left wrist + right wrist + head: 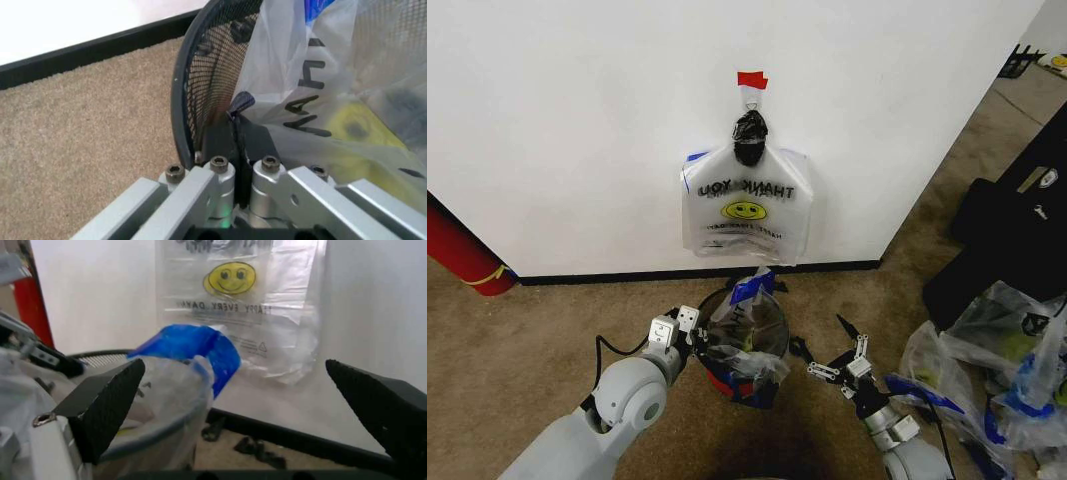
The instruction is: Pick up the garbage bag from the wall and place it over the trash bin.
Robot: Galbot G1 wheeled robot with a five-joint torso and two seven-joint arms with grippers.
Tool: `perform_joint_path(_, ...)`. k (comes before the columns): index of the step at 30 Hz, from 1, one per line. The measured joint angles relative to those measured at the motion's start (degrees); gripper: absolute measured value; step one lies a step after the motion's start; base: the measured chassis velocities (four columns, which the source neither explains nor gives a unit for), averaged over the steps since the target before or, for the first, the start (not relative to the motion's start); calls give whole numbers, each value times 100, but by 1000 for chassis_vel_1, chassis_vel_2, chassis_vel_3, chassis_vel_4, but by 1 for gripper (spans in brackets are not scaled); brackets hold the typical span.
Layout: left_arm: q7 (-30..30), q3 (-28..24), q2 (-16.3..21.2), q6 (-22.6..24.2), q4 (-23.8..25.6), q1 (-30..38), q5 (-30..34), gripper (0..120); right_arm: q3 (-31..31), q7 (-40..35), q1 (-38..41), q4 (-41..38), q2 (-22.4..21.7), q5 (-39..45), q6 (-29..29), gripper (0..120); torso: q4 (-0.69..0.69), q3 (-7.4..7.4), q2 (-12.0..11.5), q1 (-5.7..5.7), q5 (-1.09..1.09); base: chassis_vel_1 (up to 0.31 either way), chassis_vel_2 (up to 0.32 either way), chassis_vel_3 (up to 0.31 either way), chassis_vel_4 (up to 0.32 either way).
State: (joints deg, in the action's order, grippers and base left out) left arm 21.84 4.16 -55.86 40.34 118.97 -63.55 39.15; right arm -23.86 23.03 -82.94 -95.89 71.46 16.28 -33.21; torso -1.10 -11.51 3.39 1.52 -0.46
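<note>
Where the wall meets the carpet stands the trash bin [745, 350], upright, mouth up. Garbage bag [745, 330]: draped inside and over the rim, blue handle [190, 347] pointing up toward the wall. Left gripper [235, 135]: clenched on the bag edge at the bin's left rim. Right gripper [839, 352]: released, fingers spread, just beside the right rim. Second bag [747, 210] hangs on the wall above. Open carpet to the left; heaped bags [997, 370] crowd the right.
</note>
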Motion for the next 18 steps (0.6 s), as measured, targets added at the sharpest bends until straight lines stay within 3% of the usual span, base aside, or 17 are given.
perform_joint_path(10, -91, -20, -37, -38, -37, 105, -51, 0, 474, -173, 430, 137, -228, 432, 695, 100, 0, 0, 0, 0, 0, 0, 0, 0, 0)
perform_joint_path(18, -144, -38, 8, -87, -105, 338, -68, 0, 1199, -880, 1123, -9, -364, 1350, 2215, 100, 1, 0, 0, 1, -2, 0, 0, 0, 0)
